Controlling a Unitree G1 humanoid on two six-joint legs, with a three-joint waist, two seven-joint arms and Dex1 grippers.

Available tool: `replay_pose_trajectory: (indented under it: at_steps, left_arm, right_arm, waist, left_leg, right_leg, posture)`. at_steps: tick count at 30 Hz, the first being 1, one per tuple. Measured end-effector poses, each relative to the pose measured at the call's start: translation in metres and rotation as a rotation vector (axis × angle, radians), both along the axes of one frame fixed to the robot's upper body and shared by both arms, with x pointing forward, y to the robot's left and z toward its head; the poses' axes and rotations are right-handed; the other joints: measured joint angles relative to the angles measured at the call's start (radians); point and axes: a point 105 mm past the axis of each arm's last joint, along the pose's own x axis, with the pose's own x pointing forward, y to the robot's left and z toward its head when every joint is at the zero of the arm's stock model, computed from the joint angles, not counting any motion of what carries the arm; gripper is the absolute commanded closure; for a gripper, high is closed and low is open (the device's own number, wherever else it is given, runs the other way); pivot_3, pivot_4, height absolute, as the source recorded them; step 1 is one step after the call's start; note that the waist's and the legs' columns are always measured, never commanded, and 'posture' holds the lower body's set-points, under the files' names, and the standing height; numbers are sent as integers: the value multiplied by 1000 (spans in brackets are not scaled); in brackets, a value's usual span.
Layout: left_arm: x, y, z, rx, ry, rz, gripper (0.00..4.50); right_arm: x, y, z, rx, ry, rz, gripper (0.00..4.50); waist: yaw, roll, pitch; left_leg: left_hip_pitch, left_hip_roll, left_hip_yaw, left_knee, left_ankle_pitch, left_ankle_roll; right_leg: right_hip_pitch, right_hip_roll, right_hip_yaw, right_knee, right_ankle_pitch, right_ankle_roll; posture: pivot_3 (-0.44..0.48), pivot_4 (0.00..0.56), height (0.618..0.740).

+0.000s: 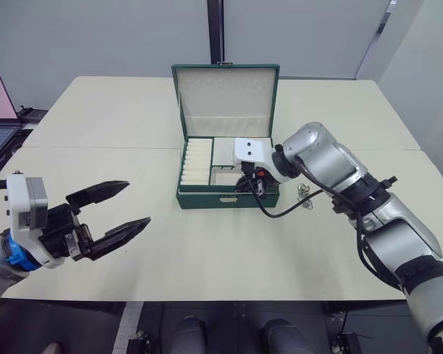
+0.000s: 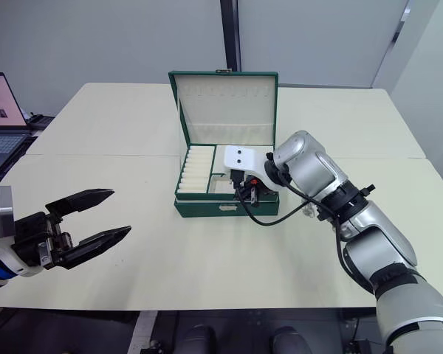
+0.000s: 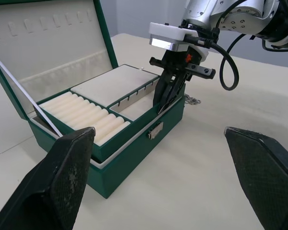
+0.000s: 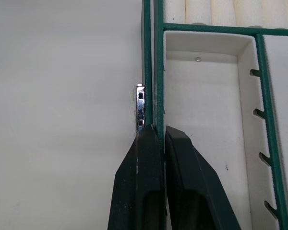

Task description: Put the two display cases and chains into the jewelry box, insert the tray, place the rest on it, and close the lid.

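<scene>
The dark green rectangular jewelry box point(image 1: 227, 198) is sitting mid-surface on the cream matte surface point(image 1: 207, 251), its cream-lined hinged lid point(image 1: 225, 99) standing upright. The shallow green-rimmed tray point(image 3: 110, 103) is seated inside. The right gripper point(image 3: 164, 103) is pinching the tray's front rim, jaws closed on it. A silvery chain point(image 1: 305, 196) is lying beside the box. The left gripper point(image 1: 118, 210) is hovering over bare surface, jaws wide apart.

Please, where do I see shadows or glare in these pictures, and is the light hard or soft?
Left eye view: soft, even light, with only a faint shadow on the table in front of the box. Left wrist view: the same soft shadow along the box's base. Right wrist view: the clasp glints beside the right gripper, which pinches the tray rim.
</scene>
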Motion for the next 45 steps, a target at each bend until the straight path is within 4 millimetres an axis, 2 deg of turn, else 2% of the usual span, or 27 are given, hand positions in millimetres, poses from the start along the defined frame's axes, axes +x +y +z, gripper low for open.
replay_pose_trajectory:
  at_steps: [19, 31, 45]
  left_arm:
    - [2, -4, 6, -8, -14, -5, 0]
    - [3, -7, 7, -10, -21, -21, 0]
    - [5, -9, 8, -14, -24, -32, 0]
  right_arm:
    - [3, 6, -1, -2, -11, 6, 4479]
    - [7, -4, -2, -21, -18, -28, 4479]
    - [4, -3, -1, -22, -7, -28, 4479]
  waist:
    - [0, 0, 0]
    - [1, -1, 0]
    - [1, -2, 1]
  left_leg:
    - [0, 0, -1, 0, 0, 0]
    - [0, 0, -1, 0, 0, 0]
    - [0, 0, -1, 0, 0, 0]
  right_leg:
    - [0, 0, -1, 0, 0, 0]
    - [0, 0, -1, 0, 0, 0]
    - [0, 0, 0, 0, 0, 0]
  posture:
    - [0, 150, 726]
    - [0, 150, 726]
    - [0, 150, 726]
